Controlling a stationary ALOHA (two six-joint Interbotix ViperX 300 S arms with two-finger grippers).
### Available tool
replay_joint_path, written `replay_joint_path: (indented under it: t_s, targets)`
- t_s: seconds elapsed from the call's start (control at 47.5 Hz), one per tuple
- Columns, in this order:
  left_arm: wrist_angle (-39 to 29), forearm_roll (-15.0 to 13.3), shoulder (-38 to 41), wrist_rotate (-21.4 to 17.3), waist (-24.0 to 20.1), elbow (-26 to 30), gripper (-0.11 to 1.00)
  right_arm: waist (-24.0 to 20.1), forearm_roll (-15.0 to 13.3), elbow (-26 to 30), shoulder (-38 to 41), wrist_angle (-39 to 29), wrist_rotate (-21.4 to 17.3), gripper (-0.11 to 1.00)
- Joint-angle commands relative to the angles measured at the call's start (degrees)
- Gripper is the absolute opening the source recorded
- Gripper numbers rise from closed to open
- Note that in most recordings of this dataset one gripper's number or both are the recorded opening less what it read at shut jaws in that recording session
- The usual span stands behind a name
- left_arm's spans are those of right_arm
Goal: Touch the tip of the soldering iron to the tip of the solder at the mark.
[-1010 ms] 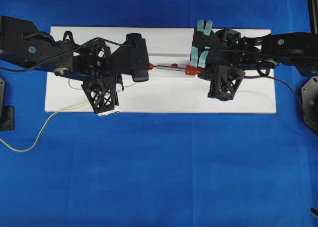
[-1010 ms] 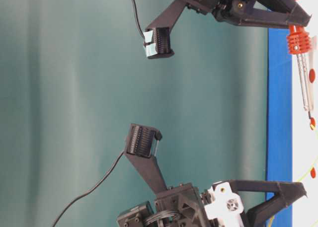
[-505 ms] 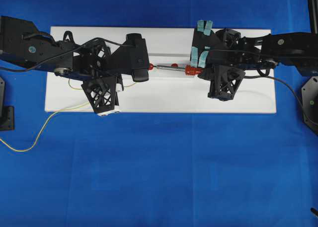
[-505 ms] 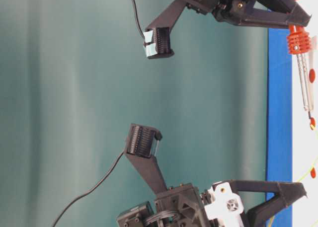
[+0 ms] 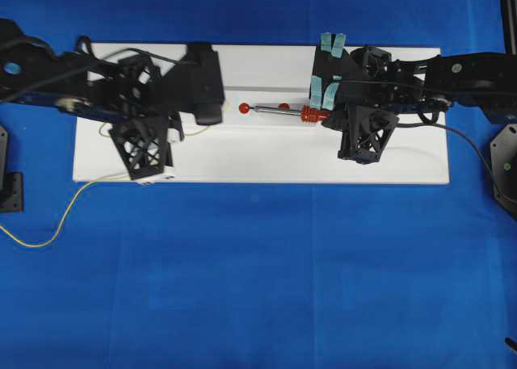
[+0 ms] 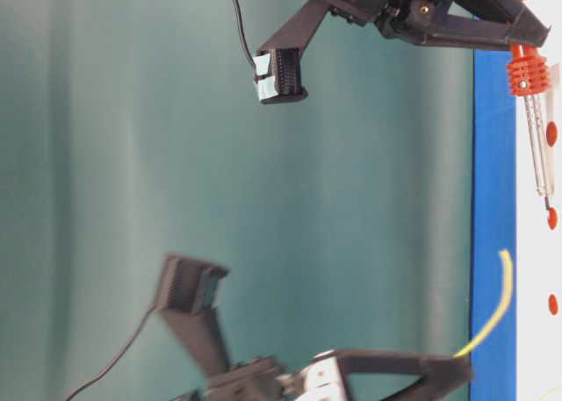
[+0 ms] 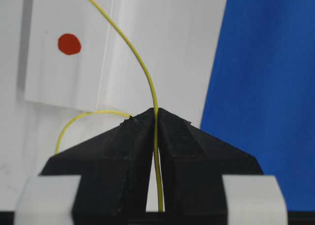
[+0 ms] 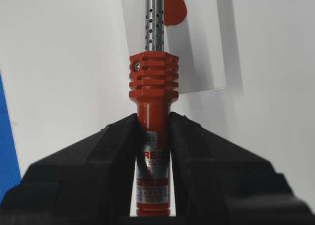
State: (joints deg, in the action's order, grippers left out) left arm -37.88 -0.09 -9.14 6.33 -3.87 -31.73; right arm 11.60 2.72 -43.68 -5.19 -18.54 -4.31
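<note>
Right gripper [image 8: 153, 136] clamped on soldering iron [image 8: 153, 112]

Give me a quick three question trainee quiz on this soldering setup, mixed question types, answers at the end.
1. True or false: the right gripper holds the soldering iron by its orange-red handle.
2. What does the left gripper hold? A) black cord B) the solder C) nothing
3. Fill in: the iron's tip points toward a red ___ on the white board.

Key: 1 true; 2 B; 3 dot.
</note>
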Motion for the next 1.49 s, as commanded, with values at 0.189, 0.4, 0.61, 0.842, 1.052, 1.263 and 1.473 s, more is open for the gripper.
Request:
replay_joint_path:
  t_s: [0.189,0.4,0.61,0.842,1.052,1.263,1.473]
  targets:
    - [1.3,0.1,-7.1,0.9,0.1,-3.0,0.02,-0.1,-0.1,1.2,-0.4,0.4,0.1,0.06]
    - [1.8,0.1,-7.4,0.8,0.1,-3.3,0.02,-0.1,-0.1,0.6,-2.3,1.8,0.3,0.06]
    - [2.0,0.1,-7.5,0.9,0.2,-3.5,0.02,-0.1,-0.1,-4.5,-11.2,4.7,0.2,0.06]
    - [2.0,0.1,-7.8,0.9,0.3,-3.9,0.02,-0.1,0.3,-12.0,-22.0,4.7,-1.4,0.06]
    - [2.3,0.1,-7.6,1.0,0.2,-3.6,0.02,-0.1,0.0,-14.0,-26.3,1.9,-2.8,0.06]
    - [2.8,0.1,-6.9,1.0,0.2,-2.9,0.02,0.0,-0.1,-14.0,-25.9,1.6,-2.8,0.06]
    - [5.0,0.1,-4.0,0.8,0.2,-0.2,0.02,-0.1,-0.1,-14.0,-25.7,1.6,-2.8,0.06]
